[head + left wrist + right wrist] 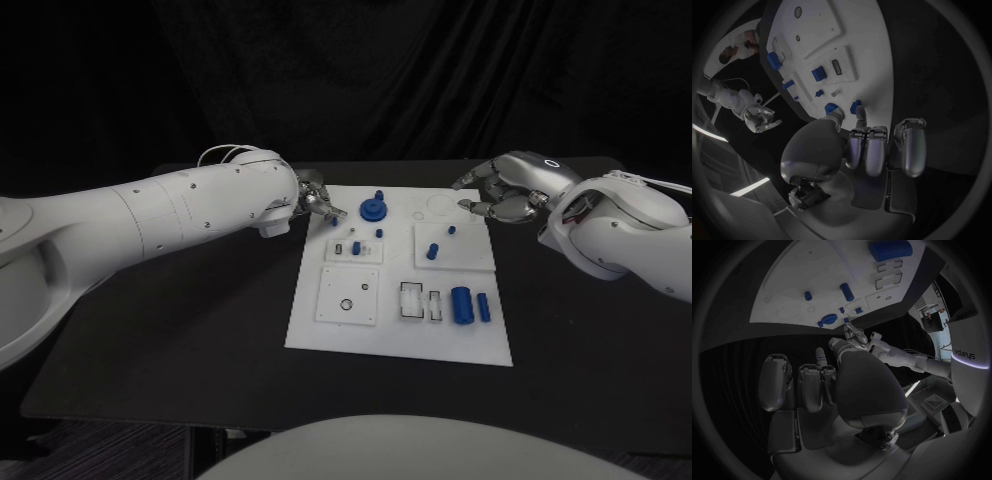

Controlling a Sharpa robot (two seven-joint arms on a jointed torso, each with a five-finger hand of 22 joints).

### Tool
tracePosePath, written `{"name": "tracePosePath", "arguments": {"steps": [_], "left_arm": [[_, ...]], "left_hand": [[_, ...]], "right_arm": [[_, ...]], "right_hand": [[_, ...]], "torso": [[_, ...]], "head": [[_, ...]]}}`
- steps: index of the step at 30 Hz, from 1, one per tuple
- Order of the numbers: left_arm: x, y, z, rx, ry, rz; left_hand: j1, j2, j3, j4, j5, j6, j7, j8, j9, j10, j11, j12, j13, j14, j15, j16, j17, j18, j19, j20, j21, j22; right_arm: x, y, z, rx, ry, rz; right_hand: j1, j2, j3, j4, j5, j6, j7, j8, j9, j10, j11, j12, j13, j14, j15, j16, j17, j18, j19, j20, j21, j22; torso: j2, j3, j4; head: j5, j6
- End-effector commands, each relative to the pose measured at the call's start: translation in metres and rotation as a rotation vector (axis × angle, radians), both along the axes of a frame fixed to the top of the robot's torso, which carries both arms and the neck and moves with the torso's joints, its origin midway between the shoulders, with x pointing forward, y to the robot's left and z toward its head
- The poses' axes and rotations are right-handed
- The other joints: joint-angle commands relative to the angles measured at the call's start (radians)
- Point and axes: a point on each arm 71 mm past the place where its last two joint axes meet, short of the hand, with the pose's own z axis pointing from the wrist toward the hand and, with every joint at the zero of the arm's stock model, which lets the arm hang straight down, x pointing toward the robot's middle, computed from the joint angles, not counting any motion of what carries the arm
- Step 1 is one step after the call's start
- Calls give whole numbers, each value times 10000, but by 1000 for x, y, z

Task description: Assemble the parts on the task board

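- Task board (346, 335) lies mid-table (173, 350), blue parts on it: gear-like disc (374, 210) at its far edge, large cylinder (462, 304) near its right side.
- Left robot hand (317, 204) is poised at a small blue part (831, 107), plain in the left wrist view.
- Right robot hand (502, 190) hovers curled, grasping nothing.

Dim scene, fisheye-warped wrist views

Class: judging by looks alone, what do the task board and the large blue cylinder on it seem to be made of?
Task board: likely matte white plastic, judging by its flat, even, glare-free surface. Large blue cylinder: probably smooth plastic, uniformly coloured with a faint sheen. Neither can be confirmed by sight.
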Motion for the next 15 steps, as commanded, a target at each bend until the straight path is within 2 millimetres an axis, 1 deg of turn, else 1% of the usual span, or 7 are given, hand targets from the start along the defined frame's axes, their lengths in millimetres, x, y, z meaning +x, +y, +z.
{"name": "tracePosePath", "arguments": {"steps": [1,8,9,11,12,15], "left_arm": [[0,-3,-1,-117,11,-249],[0,-4,-4,-105,60,-248],[0,-4,-4,-103,62,-241],[1,-3,-5,-98,61,-221],[1,-3,-5,-96,55,-207],[2,-3,-5,-86,54,-182]], "left_hand": [[95,10,-28,-30,-6,-66,22,-41,13,1024,64,-6,2627,1020,80,26,2634,15,-19,83,-65,1510],[192,75,-1,-80,102,-72,29,-48,32,1024,76,-6,2627,1020,101,26,2634,21,-35,110,-86,1506],[224,92,6,-97,187,-72,30,-51,37,1024,80,-6,2627,1020,105,26,2634,23,-39,119,-92,1508],[237,99,9,-104,227,-69,30,-52,40,1024,81,-6,2627,1020,107,26,2634,23,-38,122,-92,1510],[282,122,20,-129,383,-64,28,-59,47,1024,83,-6,2627,1020,113,26,2634,25,-40,132,-97,1516],[327,140,33,-155,549,-64,26,-71,51,1024,81,-6,2627,1020,115,26,2634,25,-38,139,-98,1526]], "right_arm": [[0,-1,-1,-42,75,-187],[0,-1,-1,-44,82,-181],[0,-1,-1,-44,83,-180],[0,-1,-1,-45,86,-180],[0,-1,-1,-47,89,-181],[0,-1,-1,-53,97,-183]], "right_hand": [[44,89,42,5,21,77,-2,-28,-17,190,89,-35,1134,726,77,-25,1056,103,-10,77,-65,1863],[35,79,50,-7,18,85,6,-43,-36,181,94,-48,1118,726,80,-29,1051,106,-13,80,-81,1859],[35,79,50,-7,18,85,6,-43,-36,181,94,-48,1118,726,80,-29,1051,106,-13,80,-81,1859],[35,79,50,-7,18,85,6,-43,-36,181,94,-48,1118,726,80,-29,1051,106,-13,80,-81,1859],[35,79,50,-7,18,85,6,-43,-36,181,94,-48,1118,726,80,-29,1051,106,-13,80,-81,1859],[35,79,50,-7,18,85,6,-43,-36,181,94,-48,1118,726,80,-29,1051,106,-13,80,-81,1859]], "torso": [[1,4,4],[4,6,-6],[3,5,-4],[2,4,-3],[1,4,-5],[1,7,-4]], "head": [[-1,-2],[-3,-2],[-9,-2],[-6,-2],[-1,-2],[9,-2]]}}
